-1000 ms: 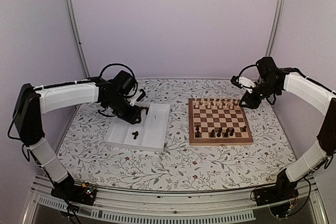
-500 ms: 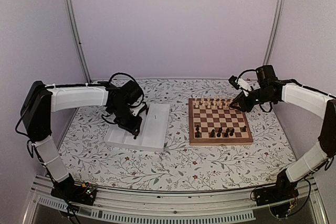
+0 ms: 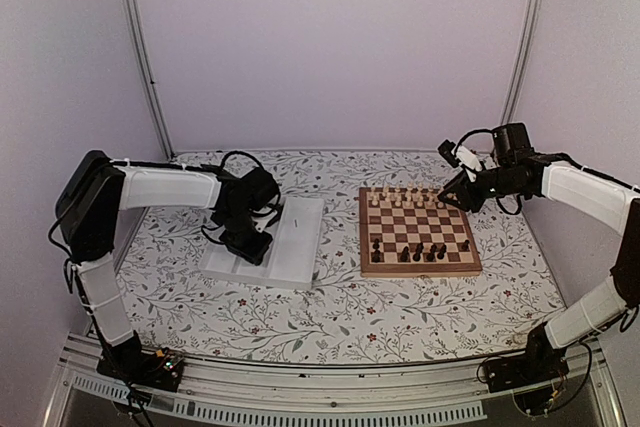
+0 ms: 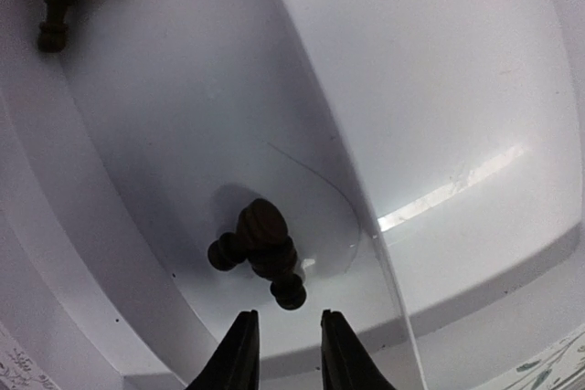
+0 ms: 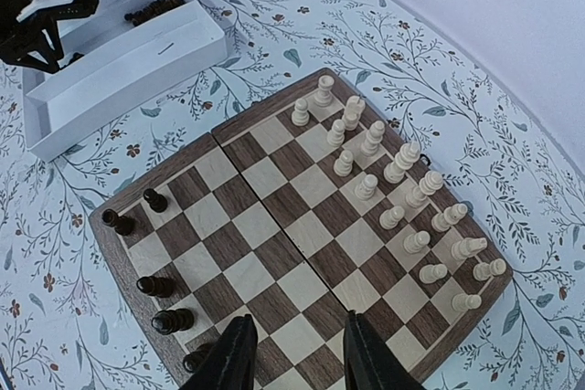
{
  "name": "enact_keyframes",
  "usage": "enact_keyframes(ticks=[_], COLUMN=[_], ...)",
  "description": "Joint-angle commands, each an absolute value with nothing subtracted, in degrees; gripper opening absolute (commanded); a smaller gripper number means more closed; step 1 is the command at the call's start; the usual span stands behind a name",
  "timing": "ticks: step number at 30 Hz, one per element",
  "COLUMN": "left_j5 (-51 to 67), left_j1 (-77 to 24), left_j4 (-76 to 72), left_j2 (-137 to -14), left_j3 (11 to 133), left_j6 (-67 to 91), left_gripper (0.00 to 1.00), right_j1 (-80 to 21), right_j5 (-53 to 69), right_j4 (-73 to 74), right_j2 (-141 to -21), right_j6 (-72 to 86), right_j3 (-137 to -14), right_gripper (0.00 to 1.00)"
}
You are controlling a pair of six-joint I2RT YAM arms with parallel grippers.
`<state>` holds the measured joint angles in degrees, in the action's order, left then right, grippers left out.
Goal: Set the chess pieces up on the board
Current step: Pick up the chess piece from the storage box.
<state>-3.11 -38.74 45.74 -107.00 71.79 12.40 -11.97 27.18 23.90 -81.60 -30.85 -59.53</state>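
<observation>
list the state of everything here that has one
board: flat, partly set
tray: partly filled
dark pieces in tray: lying on their sides
dark pieces on board: upright, rows incomplete
pale pieces: upright, two rows
left gripper: narrowly open, empty, over tray
right gripper: open, empty, above board

No writing, label, brand or number is legible on anything.

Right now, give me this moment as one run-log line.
left end effector: open, near dark chess pieces lying in white tray | right end effector: open, empty, above chessboard
</observation>
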Motion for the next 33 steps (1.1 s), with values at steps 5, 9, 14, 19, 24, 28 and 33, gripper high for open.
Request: enact_keyframes(ticks=[5, 9, 14, 19, 24, 28, 33], left_j5=[-4.53, -4.16, -3.99, -4.24, -9.41, -12.88, -12.95], left_j1=[-38.30, -38.00, -37.63, -37.66, -39.38, -41.82, -43.89], left_j4=[42.80, 41.72, 41.67, 41.60, 40.70, 35.19, 25.99], left_j2=[-110.20, -110.87, -111.86, -110.64, -101.37, -92.29, -82.64], left_j3=[71.53, 71.46, 70.96, 69.70, 67.86, 64.14, 58.89], left_j6=[12.00, 11.71, 10.98, 9.51, 2.76, -5.58, -10.88], left_gripper=[0.23, 0.20, 0.15, 0.08, 0.01, 0.00, 0.00], right_j1=[-11.73, -11.70, -11.79, -11.76, -11.74, -11.78, -14.65], right_j5=[28.64, 28.83, 29.15, 30.02, 31.62, 36.74, 43.13], right_j4=[22.67, 22.59, 22.59, 22.73, 23.13, 25.85, 34.00], right_j2=[-81.03, -81.33, -81.74, -81.75, -81.14, -82.21, -88.48], right_j6=[-30.48, -30.48, -30.45, -30.49, -30.49, -30.43, -30.66], right_j3=[-59.06, -59.05, -59.06, -59.21, -60.75, -63.95, -72.59], right_gripper=[0.35, 0.35, 0.36, 0.35, 0.36, 0.37, 0.37])
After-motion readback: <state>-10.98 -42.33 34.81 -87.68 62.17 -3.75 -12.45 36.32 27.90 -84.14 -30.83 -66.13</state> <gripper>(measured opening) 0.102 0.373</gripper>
